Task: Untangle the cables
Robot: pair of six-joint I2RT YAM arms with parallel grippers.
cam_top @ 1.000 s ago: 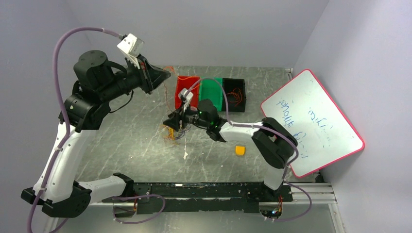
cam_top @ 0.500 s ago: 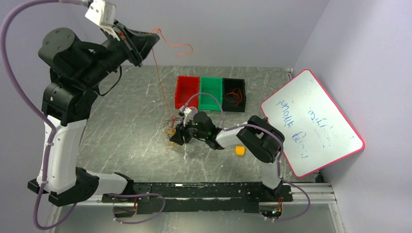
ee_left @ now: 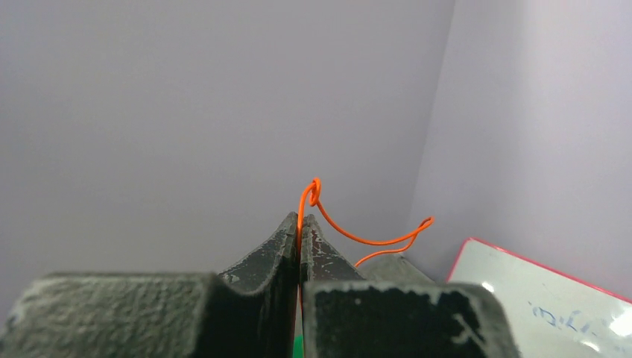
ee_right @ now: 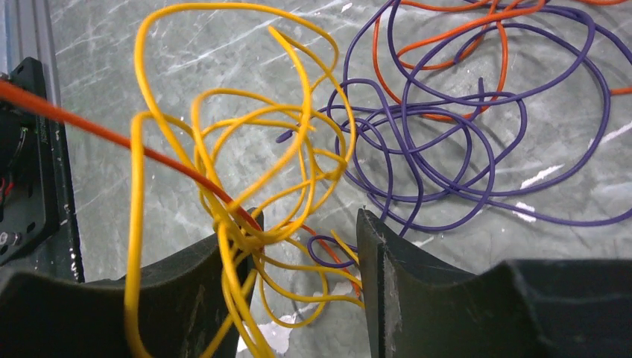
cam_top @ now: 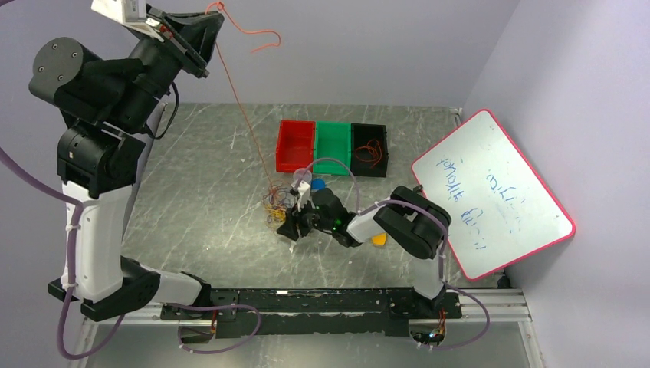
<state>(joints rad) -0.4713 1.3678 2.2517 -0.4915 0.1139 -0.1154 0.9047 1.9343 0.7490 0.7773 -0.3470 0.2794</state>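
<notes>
The cables lie as a tangle point(cam_top: 277, 201) on the table's middle. My left gripper point(cam_top: 211, 15) is raised high at the back left, shut on the red-orange cable point(cam_top: 244, 107), which runs taut down to the tangle. In the left wrist view that cable's point(ee_left: 313, 195) curled end sticks out past the left gripper point(ee_left: 300, 224). My right gripper point(cam_top: 290, 230) sits low at the tangle's near side. It point(ee_right: 302, 224) is open, with loops of the yellow cable point(ee_right: 223, 119) between its fingers. The purple cable point(ee_right: 447, 134) spreads beyond on the table.
Red point(cam_top: 296, 144), green point(cam_top: 332, 146) and black point(cam_top: 369, 149) bins stand in a row behind the tangle; the black one holds orange wire. A small yellow-orange block point(cam_top: 379, 238) lies by the right arm. A whiteboard point(cam_top: 498, 192) leans at the right.
My left arm has lifted up and to the left, drawing the red-orange cable out taut. My right gripper has come nearer and lower, beside the tangle.
</notes>
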